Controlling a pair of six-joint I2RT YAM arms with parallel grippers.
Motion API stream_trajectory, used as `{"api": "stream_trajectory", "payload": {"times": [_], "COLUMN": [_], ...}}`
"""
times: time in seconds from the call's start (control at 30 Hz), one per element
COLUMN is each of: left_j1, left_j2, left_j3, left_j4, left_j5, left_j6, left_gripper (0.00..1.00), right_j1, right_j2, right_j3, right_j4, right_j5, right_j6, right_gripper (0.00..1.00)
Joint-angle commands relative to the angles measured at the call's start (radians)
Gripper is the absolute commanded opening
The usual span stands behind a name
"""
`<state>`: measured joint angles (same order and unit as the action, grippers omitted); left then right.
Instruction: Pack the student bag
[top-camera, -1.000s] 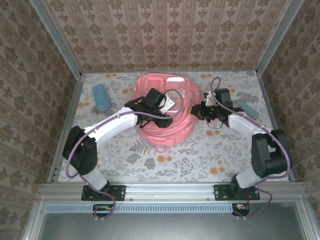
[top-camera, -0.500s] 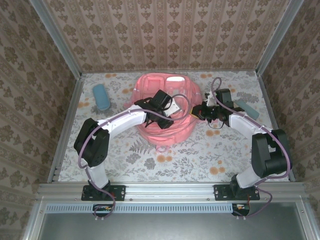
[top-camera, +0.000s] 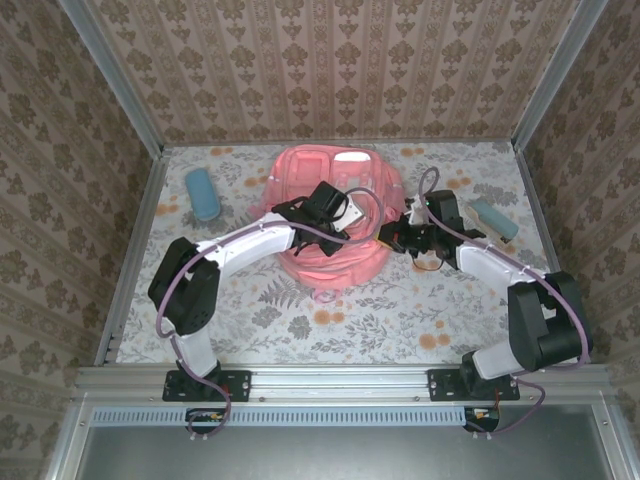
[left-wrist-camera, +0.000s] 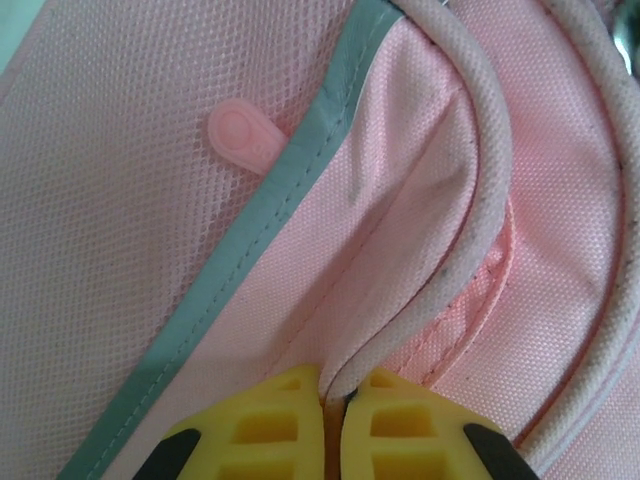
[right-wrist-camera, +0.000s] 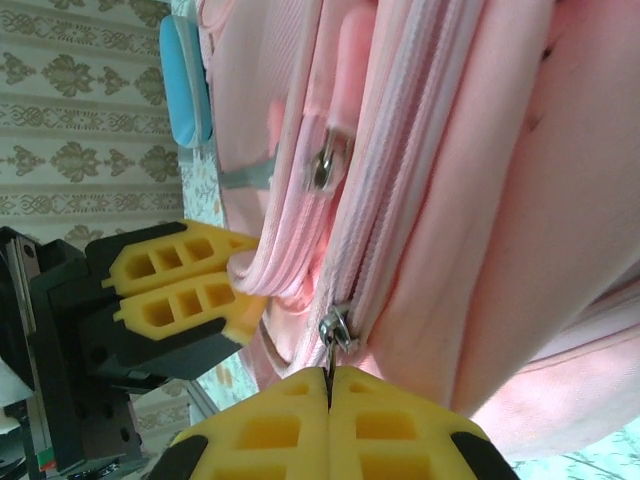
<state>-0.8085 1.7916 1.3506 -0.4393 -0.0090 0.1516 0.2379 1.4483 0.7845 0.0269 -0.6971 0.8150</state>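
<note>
The student bag (top-camera: 330, 180), a soft pink backpack, lies in the middle of the table. My left gripper (top-camera: 362, 230) is over its right front part. In the left wrist view it (left-wrist-camera: 333, 395) is shut on a pale piped fold of the bag (left-wrist-camera: 420, 150), beside a teal stripe (left-wrist-camera: 250, 250). My right gripper (top-camera: 388, 238) is at the bag's right edge. In the right wrist view it (right-wrist-camera: 329, 375) is shut on a metal zipper pull (right-wrist-camera: 336, 330) of the bag (right-wrist-camera: 520, 200). The left fingers (right-wrist-camera: 180, 290) pinch fabric just beside it.
A blue case (top-camera: 203, 193) lies on the table left of the bag, and another blue case (top-camera: 493, 219) lies to its right near the wall. A second zipper slider (right-wrist-camera: 325, 165) sits higher on the bag. Patterned walls close in three sides.
My left arm has reached further right across the bag and its gripper has closed on the piped fold. My right gripper has shifted slightly toward the front, still shut on the zipper pull.
</note>
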Motion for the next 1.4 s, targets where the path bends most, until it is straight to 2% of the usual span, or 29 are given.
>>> {"api": "stream_trajectory", "payload": {"times": [0.0, 0.13, 0.27, 0.5, 0.6, 0.87, 1.03, 1.37], "left_j1": [0.003, 0.003, 0.009, 0.011, 0.010, 0.009, 0.009, 0.008], "left_j2": [-0.047, -0.074, -0.103, -0.147, -0.169, -0.186, -0.191, -0.210], "left_j3": [-0.002, -0.020, -0.043, -0.106, -0.131, -0.149, -0.155, -0.168], "left_j4": [0.203, 0.248, 0.264, 0.263, 0.279, 0.295, 0.306, 0.307], "left_j5": [-0.063, -0.090, -0.081, -0.056, -0.038, -0.023, -0.019, 0.004], "left_j6": [-0.079, -0.098, -0.101, -0.080, -0.078, -0.080, -0.081, -0.084], "left_gripper": [0.00, 0.00, 0.00, 0.00, 0.00, 0.00, 0.00, 0.00], "right_j1": [0.103, 0.183, 0.170, 0.054, 0.024, 0.014, 0.015, 0.014], "right_j2": [-0.021, -0.001, -0.046, -0.200, -0.196, -0.102, -0.065, 0.060], "right_j3": [-0.035, -0.049, -0.056, -0.060, -0.039, 0.058, 0.106, 0.161], "right_j4": [0.074, 0.159, 0.120, -0.025, -0.038, -0.009, -0.056, -0.059], "right_j5": [-0.084, -0.060, -0.011, 0.089, 0.090, 0.063, 0.102, 0.099], "right_j6": [0.104, 0.177, 0.172, 0.133, 0.153, 0.209, 0.203, 0.210], "right_gripper": [0.00, 0.00, 0.02, 0.45, 0.52, 0.50, 0.46, 0.47]}}
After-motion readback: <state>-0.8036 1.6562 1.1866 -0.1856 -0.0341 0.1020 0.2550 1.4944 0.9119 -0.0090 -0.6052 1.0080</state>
